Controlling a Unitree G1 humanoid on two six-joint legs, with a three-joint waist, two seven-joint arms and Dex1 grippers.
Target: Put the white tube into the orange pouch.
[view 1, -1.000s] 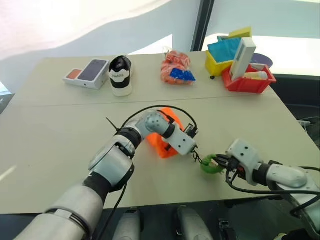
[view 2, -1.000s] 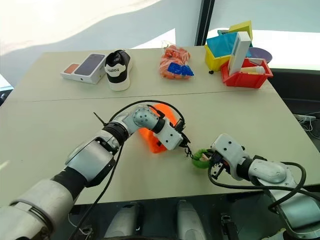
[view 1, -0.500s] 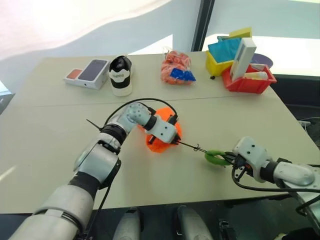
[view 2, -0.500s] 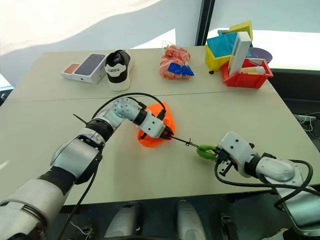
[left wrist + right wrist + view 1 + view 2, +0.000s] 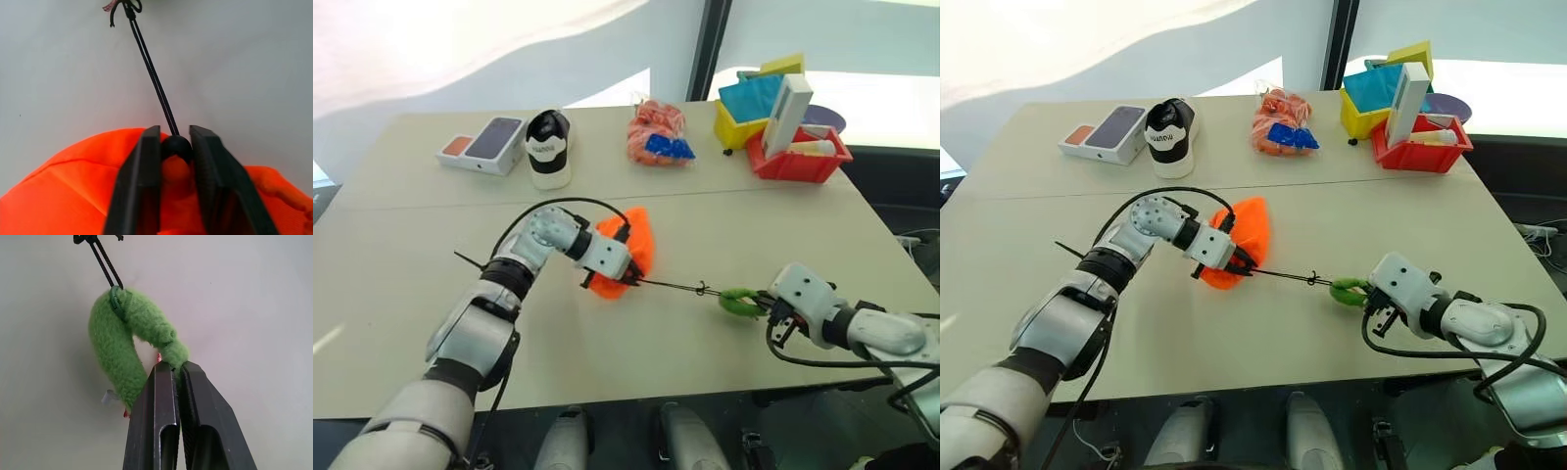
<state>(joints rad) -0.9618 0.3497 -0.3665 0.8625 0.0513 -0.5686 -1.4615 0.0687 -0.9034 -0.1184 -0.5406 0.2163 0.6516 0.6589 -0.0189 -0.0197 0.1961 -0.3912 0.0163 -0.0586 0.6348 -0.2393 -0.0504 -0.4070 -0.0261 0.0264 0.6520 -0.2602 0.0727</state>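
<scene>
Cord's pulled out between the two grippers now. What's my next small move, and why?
Probably keep drawing the arms apart a little. The right gripper pinches the green ring, the left gripper's jaws sit either side of the black cord stopper at the orange pouch's mouth, and the cord runs taut between them. The tube is not visible.

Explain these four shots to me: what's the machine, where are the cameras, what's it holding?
It is a humanoid robot with two arms, each ending in a two-finger gripper. Two pictures come from its head, looking down over a table; the other two from a camera on each wrist. The left gripper sits at the mouth of the orange pouch, its fingers either side of the black cord bead. The right gripper pinches the green ring at the end of the taut cord. At the table's far edge lie a phone box, a shoe, an orange mesh bag and coloured bins.
</scene>
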